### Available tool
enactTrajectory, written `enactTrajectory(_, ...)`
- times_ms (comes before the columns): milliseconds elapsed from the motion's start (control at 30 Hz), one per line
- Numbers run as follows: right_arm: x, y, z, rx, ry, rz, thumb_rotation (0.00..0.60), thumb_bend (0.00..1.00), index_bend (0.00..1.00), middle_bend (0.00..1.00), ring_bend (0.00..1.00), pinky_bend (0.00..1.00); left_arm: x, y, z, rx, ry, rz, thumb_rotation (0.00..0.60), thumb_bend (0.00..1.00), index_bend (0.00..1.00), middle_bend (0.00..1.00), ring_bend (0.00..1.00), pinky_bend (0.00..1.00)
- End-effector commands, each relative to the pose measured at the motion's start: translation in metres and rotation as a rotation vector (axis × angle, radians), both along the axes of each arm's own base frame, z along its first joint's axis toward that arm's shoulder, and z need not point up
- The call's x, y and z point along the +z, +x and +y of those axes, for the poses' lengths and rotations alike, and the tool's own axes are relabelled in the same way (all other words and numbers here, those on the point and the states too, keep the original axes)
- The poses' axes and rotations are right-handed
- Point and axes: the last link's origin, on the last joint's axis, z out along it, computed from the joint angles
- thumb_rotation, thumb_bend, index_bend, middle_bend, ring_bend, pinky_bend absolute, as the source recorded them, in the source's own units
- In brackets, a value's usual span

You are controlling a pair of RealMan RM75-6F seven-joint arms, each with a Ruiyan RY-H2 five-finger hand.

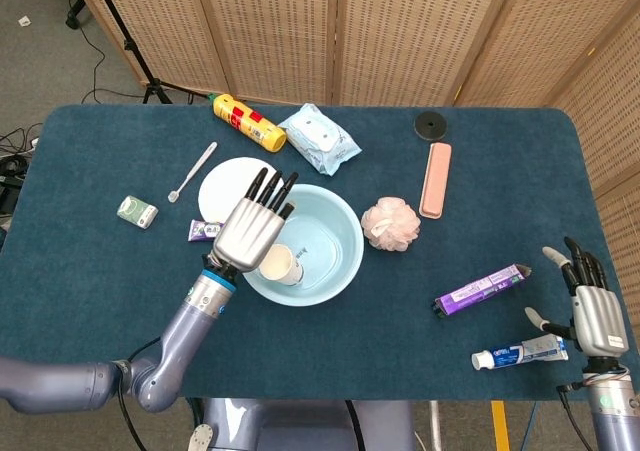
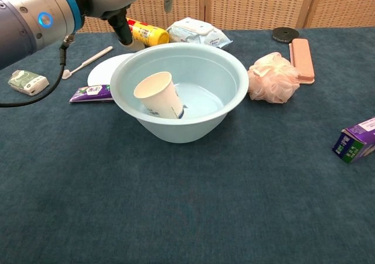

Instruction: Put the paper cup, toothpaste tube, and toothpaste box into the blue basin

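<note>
paper cup [image 2: 159, 95]: lies tilted inside the blue basin [image 2: 234, 71], mouth up toward the left wall, base near the middle of the floor. I count this item as delivered.
left hand [image 1: 253, 229]: hovers over the basin's left rim, fingers spread, holding nothing. I'd lift it straight up before swinging away, so it doesn't clip the rim or nudge the cup.
toothpaste tube [image 1: 519, 353]: flat on the surface at the near right, cap pointing left, just beside my right hand [image 1: 594, 313].
right hand: fingers apart, empty; thumb near the tube's tail but I can't tell if it touches.
toothpaste box [image 1: 482, 288]: purple, lying well right of the basin, just beyond the tube.
step in hand, my judgement: take the tube with the right hand. Close across its body rather than the slippery tail, and carry it high enough to clear the basin's wall.
risk: the pink bath pouf [image 1: 391, 223] sits beside the basin's right rim; approach from the near side.
</note>
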Motion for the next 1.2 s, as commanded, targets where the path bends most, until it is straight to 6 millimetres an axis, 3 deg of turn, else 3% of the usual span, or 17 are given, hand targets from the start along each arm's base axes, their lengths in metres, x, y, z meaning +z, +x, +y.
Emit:
enactTrajectory(33,-0.001,0.001,0.001,0.005,0.001,0.005,0.600,0.21,0.15,0.00,0.00,0.00,0.011,-0.014,0.001,0.022,0.020,0.009,0.600,0.17,0.32,0.05,0.03,0.09)
enactTrajectory(433,-0.008,0.008,0.002,0.021,0.019,0.043,0.600,0.21,0.15,0.00,0.00,0.00,0.072,-0.095,-0.008,0.198,-0.022,0.120,0.600,0.17,0.32,0.05,0.04,0.09)
enactTrajectory(600,-0.011,0.011,0.003,0.030,0.028,0.056,0.600,0.21,0.15,0.00,0.00,0.00,0.085,-0.121,-0.011,0.309,-0.051,0.149,0.600,0.17,0.32,0.05,0.04,0.09)
enactTrajectory(867,-0.019,0.014,0.003,0.038,0.055,0.074,0.600,0.21,0.15,0.00,0.00,0.00,0.076,-0.141,-0.002,0.450,-0.096,0.110,0.600,0.17,0.33,0.05,0.04,0.09)
enactTrajectory(1200,-0.019,0.013,0.003,0.033,0.061,0.061,0.600,0.21,0.15,0.00,0.00,0.00,0.046,-0.126,0.021,0.505,-0.037,-0.013,0.600,0.18,0.39,0.05,0.04,0.09)
